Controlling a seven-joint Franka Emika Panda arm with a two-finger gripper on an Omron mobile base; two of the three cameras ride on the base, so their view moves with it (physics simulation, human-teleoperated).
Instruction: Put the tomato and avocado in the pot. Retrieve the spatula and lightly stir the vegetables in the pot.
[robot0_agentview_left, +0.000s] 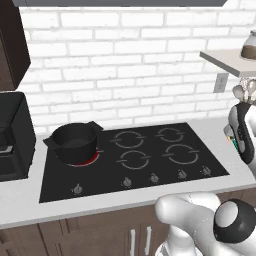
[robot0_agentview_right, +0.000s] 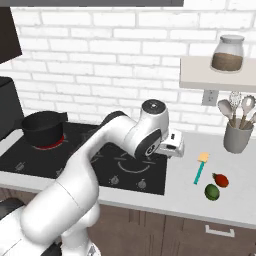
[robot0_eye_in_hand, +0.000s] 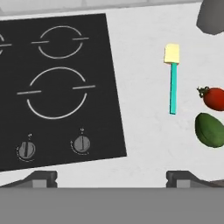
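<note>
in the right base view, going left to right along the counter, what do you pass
pot → stovetop → gripper → spatula → avocado → tomato → utensil holder

The deep matte black pot (robot0_agentview_left: 74, 141) sits upright on the glowing burner. The small red tomato (robot0_eye_in_hand: 215, 98) lies on the counter, the dark green avocado (robot0_eye_in_hand: 209, 129) just beside it at six o'clock. At their nine o'clock lies the flat teal-handled spatula (robot0_eye_in_hand: 173, 85).

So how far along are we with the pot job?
Nothing is done yet. The tomato, avocado and spatula all lie on the counter right of the cooktop; the pot sits on the lit burner. The end effector is open and holds nothing, above the counter. Both vegetables and stirring remain.
</note>
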